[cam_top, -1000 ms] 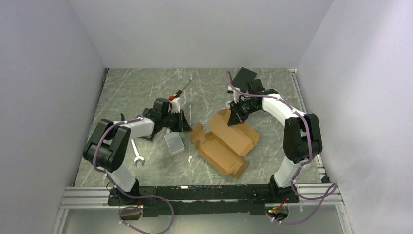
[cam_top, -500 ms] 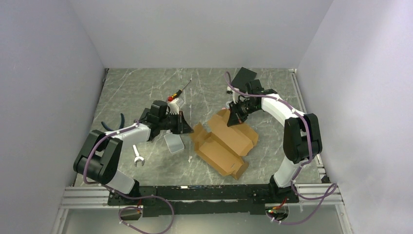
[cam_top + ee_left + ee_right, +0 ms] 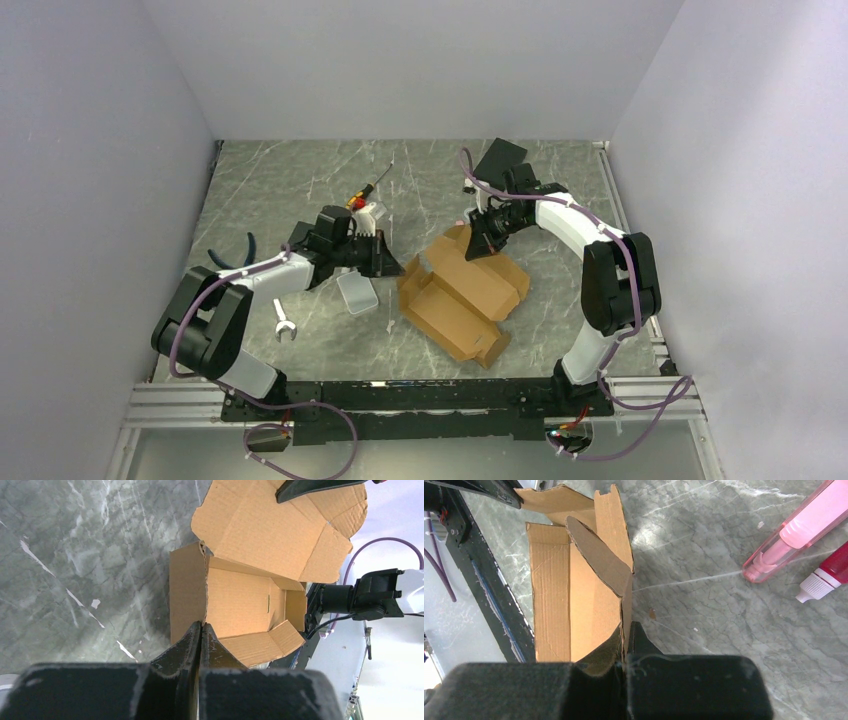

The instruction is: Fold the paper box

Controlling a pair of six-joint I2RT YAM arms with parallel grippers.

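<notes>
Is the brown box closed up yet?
No, open. The paper box lies with its lid flap spread out and its empty inside showing.

Built alike, left arm (image 3: 262, 272) and right arm (image 3: 572, 222): smooth white shells on the long links, chunky black housings at every joint. Purple cables (image 3: 380, 541) running along both, tied on with small white straps. Left gripper (image 3: 201, 626) and right gripper (image 3: 626, 626) matte black, with flat wedge-shaped fingers (image 3: 187, 644) tapering to thin tips below a broad, boxy black body.

R jaws clamped on paper box (image 3: 574, 595) wall edge; pink tube (image 3: 794, 527) upper rt.
</notes>
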